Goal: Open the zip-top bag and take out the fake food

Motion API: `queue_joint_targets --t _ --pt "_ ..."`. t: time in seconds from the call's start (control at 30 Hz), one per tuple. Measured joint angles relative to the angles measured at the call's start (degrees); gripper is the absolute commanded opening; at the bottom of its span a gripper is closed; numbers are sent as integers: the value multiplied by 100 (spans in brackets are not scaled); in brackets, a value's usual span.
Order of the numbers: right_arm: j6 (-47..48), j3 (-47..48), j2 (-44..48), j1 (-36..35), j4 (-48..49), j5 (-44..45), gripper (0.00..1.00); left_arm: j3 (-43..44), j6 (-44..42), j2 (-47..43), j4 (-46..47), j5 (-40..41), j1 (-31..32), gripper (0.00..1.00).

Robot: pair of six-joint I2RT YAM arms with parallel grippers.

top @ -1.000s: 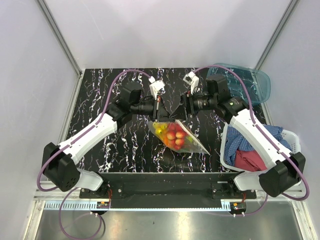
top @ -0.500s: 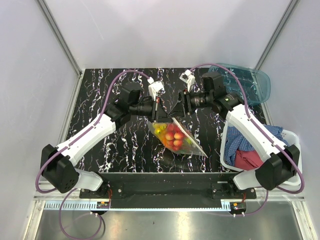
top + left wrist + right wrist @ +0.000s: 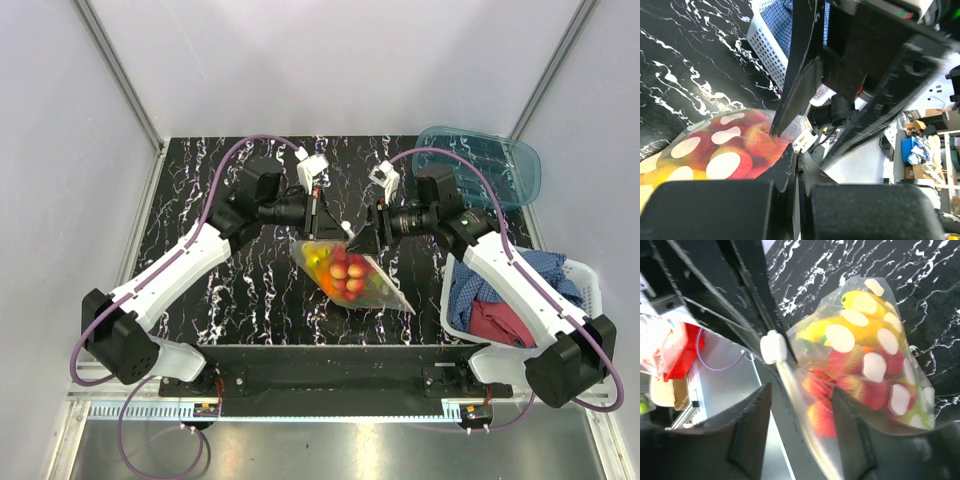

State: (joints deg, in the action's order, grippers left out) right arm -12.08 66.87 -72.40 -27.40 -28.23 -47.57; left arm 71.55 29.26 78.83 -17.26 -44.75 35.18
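The zip-top bag (image 3: 352, 273) hangs over the table's middle, clear with pale round dots. It holds the fake food (image 3: 347, 268): red fruits, with yellow and green pieces beside them. My left gripper (image 3: 321, 224) is shut on the bag's top corner, and in the left wrist view its jaws (image 3: 799, 156) pinch the edge just below the white zip slider (image 3: 803, 142). My right gripper (image 3: 362, 240) is open at the bag's upper edge. In the right wrist view its fingers (image 3: 801, 390) straddle the zip strip (image 3: 799, 405) without closing on it, just below the slider (image 3: 774, 347).
A teal translucent tray (image 3: 482, 172) lies at the back right. A white slatted basket (image 3: 447, 302) with a blue cloth (image 3: 482, 284) and a red cloth (image 3: 500, 320) stands at the right, under my right arm.
My right gripper has come nearer and down, onto the bag's zip edge, with its jaws a little narrower. The left gripper keeps its hold on the bag.
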Motion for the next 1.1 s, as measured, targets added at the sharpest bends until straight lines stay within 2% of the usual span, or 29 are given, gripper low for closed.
queue_joint_targets --t 0.03,0.07,0.1,0.13,0.17,0.23,0.3,0.47,0.57,0.6,0.67,0.8,0.83,0.9,0.97,1.0,1.07,1.1 --pt "-4 -39 7 0 28 13 22 0 22 4 -20 -2 0 0" --pt "-33 -61 7 4 44 48 0 0 39 7 -44 -7 2 0" --pt "-52 -70 7 4 57 96 0 0 46 7 -57 -7 2 4" --pt "-68 -70 7 4 79 129 0 0 48 7 -59 -2 2 13" --pt "-87 -66 9 2 94 151 0 0 48 7 -57 0 2 31" --pt "-105 -72 39 2 92 234 0 0 46 7 -33 -7 -2 41" --pt "-105 -109 101 9 90 343 0 -2 55 7 70 -22 -9 48" --pt "-103 -203 251 11 92 326 0 -149 90 -33 422 -177 -9 49" --pt "-107 -223 282 15 94 286 0 -251 118 -35 592 -275 -9 48" --pt "-109 -234 291 15 94 284 0 -291 129 -35 645 -310 -9 40" --pt "-127 -243 295 20 94 243 0 -361 157 -33 723 -339 -9 33" --pt "-168 -240 302 31 98 155 0 -457 201 -33 800 -389 -11 24" --pt "-181 -240 304 39 98 142 0 -466 197 -33 798 -393 -9 12" --pt "-216 -240 304 59 101 125 0 -474 188 -33 796 -402 -11 0" --pt "-243 -240 304 74 103 85 0 -483 162 -33 787 -402 -11 0" --pt "-260 -240 304 74 105 76 8 -483 140 -33 787 -402 -11 0" --pt "-297 -240 304 81 105 74 38 -483 103 -35 782 -393 -11 0" --pt "-319 -240 304 81 109 74 40 -483 90 -35 769 -382 -11 0"
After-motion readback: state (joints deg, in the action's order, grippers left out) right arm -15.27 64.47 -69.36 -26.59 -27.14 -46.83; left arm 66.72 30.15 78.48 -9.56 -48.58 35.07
